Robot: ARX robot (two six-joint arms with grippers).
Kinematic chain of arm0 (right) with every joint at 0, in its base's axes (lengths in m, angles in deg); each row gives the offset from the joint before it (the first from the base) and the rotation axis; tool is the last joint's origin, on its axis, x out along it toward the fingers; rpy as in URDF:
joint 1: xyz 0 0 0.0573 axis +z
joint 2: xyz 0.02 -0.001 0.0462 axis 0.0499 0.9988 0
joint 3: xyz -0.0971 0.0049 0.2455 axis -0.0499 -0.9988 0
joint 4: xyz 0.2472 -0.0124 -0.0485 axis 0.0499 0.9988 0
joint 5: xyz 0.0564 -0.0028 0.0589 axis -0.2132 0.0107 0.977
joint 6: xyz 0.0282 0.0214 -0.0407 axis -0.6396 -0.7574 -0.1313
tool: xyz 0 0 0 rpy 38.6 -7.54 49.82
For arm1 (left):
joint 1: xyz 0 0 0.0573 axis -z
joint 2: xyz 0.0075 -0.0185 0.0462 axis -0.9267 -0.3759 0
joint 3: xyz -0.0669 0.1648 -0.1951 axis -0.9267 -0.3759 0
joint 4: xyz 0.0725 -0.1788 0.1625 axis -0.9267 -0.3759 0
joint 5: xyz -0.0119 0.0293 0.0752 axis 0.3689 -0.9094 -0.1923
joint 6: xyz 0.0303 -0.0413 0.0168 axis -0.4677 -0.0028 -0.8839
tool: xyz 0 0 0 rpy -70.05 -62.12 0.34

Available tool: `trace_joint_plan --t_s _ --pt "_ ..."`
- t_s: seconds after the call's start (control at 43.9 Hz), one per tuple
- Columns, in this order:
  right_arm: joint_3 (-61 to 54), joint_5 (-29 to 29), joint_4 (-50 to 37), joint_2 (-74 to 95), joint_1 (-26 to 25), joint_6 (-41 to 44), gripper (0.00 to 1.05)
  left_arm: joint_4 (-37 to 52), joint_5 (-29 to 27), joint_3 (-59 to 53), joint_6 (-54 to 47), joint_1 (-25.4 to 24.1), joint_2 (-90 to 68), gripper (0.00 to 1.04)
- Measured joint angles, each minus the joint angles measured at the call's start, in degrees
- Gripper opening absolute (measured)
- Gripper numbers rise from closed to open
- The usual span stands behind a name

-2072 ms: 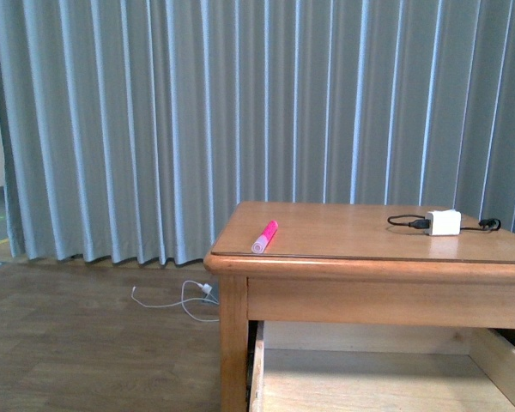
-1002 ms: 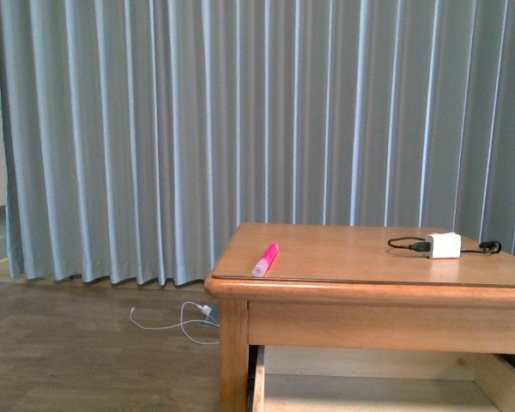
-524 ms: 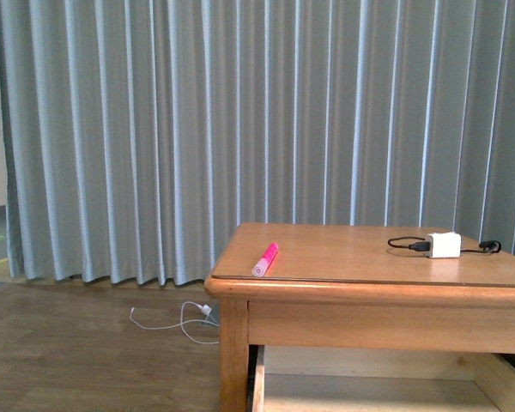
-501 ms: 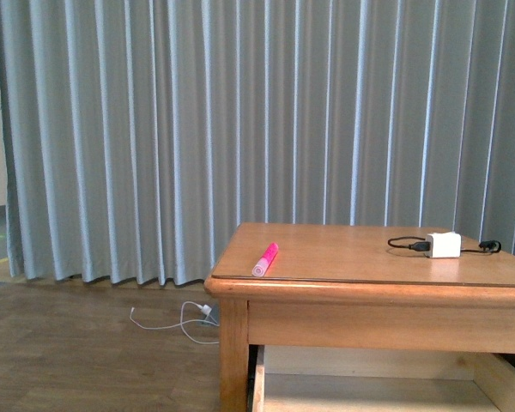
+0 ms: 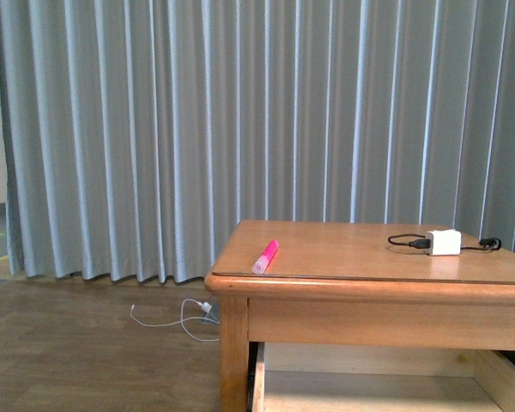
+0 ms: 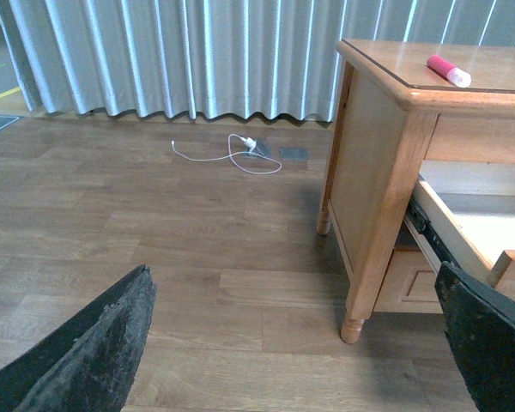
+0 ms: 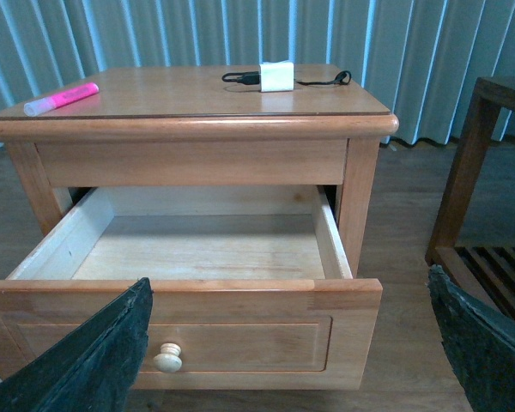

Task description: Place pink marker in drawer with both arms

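Where the pink marker [image 5: 265, 257] lies: on the tabletop [image 5: 352, 249], near its front left corner, with the paler cap end toward the front edge, outside the drawer [image 7: 240, 343] below.
Drawer state: pulled out under the tabletop, pale wood inside showing, round knob [image 7: 167, 358] on the front panel.
Left tool [image 6: 292, 279]: released, jaws spread wide, grasping nothing, facing the wooden floor [image 6: 154, 240] beside the dresser [image 6: 369, 172].
Right tool [image 7: 289, 283]: released, jaws wide apart, grasping nothing, in front of the drawer's front panel.
Charger [image 5: 445, 243]: white block with a black cable [image 5: 403, 243], at the tabletop's back right, well apart from the marker.
Backdrop: grey pleated curtain [image 5: 154, 129], with a white cord [image 5: 184, 311] on the floor near it.
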Motion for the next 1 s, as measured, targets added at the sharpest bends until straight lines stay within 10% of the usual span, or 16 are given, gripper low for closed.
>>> trace_joint_plan --t_s 0.911,1.002 --pt "0.0 0.0 0.0 0.0 0.0 0.0 0.96 0.0 0.0 -0.02 0.0 0.0 0.0 0.99" --pt "0.0 0.0 0.0 0.0 0.0 0.0 0.96 -2.71 -10.51 0.31 7.39 3.72 -3.06 0.99"
